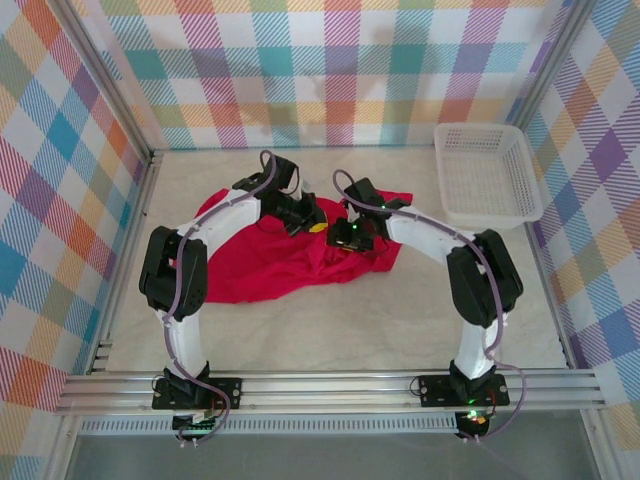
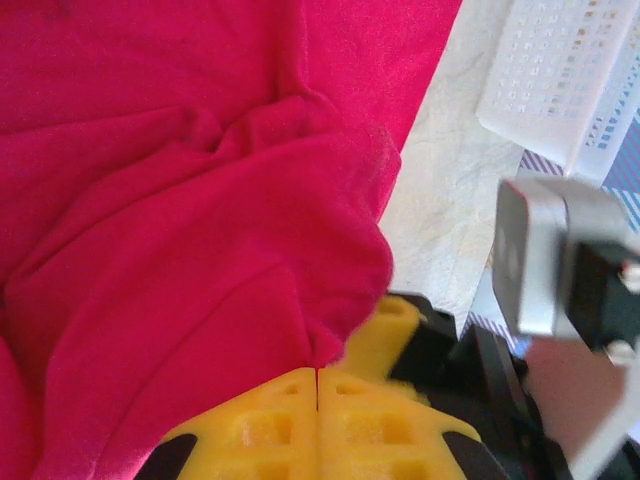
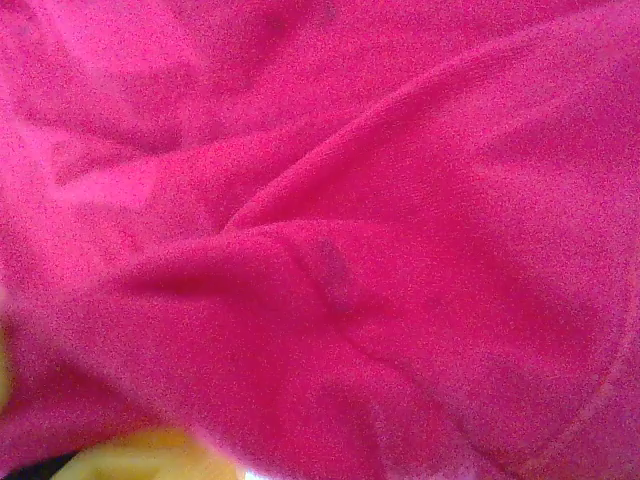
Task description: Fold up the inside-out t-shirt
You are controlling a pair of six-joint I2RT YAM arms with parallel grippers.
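The inside-out t-shirt is a bright red crumpled heap in the middle of the table. My left gripper hangs over its far right part, its yellow jaws pressed together on a thin pinch of the red cloth. My right gripper sits right beside it, down in the same bunch of cloth. In the right wrist view, red fabric lies over the jaws and just a corner of a yellow finger peeks out at the bottom, so how they stand is hidden.
A white plastic mesh basket stands at the back right. The beige table top is bare in front of the shirt. Checked walls close in the left, back and right sides.
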